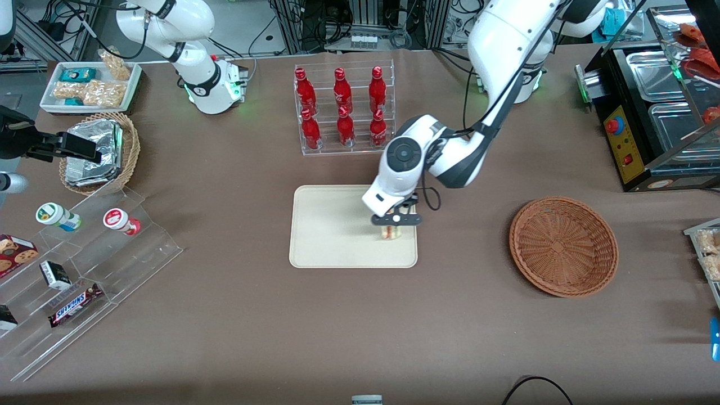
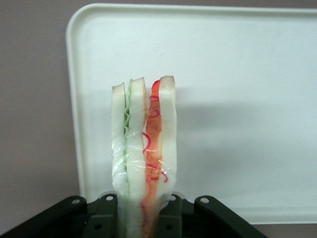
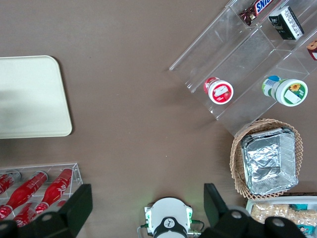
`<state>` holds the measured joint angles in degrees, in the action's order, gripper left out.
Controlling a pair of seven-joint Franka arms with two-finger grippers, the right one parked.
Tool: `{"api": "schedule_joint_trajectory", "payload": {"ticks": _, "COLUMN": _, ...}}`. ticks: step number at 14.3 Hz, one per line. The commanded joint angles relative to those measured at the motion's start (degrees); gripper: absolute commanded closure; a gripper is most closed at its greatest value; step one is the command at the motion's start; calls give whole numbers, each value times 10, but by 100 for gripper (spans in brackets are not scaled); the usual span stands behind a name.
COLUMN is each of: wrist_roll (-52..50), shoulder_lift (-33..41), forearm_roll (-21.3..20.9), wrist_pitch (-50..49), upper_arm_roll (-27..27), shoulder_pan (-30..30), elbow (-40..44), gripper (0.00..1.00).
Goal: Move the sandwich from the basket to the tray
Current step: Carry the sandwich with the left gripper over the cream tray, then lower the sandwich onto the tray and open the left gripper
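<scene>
My left gripper (image 1: 392, 229) hangs over the cream tray (image 1: 326, 236), near the tray's edge toward the working arm's end. It is shut on the sandwich (image 2: 143, 148), a plastic-wrapped wedge of white bread with a red-orange layer and a pale green layer, held edge-on between the black fingers (image 2: 106, 218). In the front view only a bit of the sandwich (image 1: 388, 232) shows under the gripper, close above the tray (image 2: 237, 99). The wide reddish-brown basket (image 1: 563, 246) lies empty toward the working arm's end of the table.
A clear rack of red bottles (image 1: 341, 109) stands farther from the front camera than the tray. A tan basket with foil packets (image 1: 98, 152), acrylic steps with snacks (image 1: 84, 253) and a white snack tray (image 1: 90, 84) lie toward the parked arm's end. A black food warmer (image 1: 652, 112) stands near the working arm's base.
</scene>
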<state>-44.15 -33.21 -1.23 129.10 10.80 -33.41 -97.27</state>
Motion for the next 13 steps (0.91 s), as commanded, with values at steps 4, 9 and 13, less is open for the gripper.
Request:
{"api": "schedule_joint_trajectory", "payload": {"ticks": 4, "wrist_roll": -67, "shoulder_lift": -121, "forearm_roll": -2, "wrist_pitch": -80, "upper_arm_roll": -9, "shoulder_pan": -61, "elbow": 183, "gripper": 86}}
{"api": "schedule_joint_trajectory", "payload": {"ticks": 9, "wrist_roll": -68, "shoulder_lift": -139, "forearm_roll": -3, "wrist_pitch": -77, "upper_arm_roll": -10, "shoulder_pan": -77, "elbow": 185, "gripper": 52}}
{"api": "schedule_joint_trajectory", "payload": {"ticks": 13, "wrist_roll": -111, "shoulder_lift": -153, "forearm_roll": -19, "wrist_pitch": -72, "upper_arm_roll": -11, "shoulder_pan": -82, "elbow": 204, "gripper": 0}}
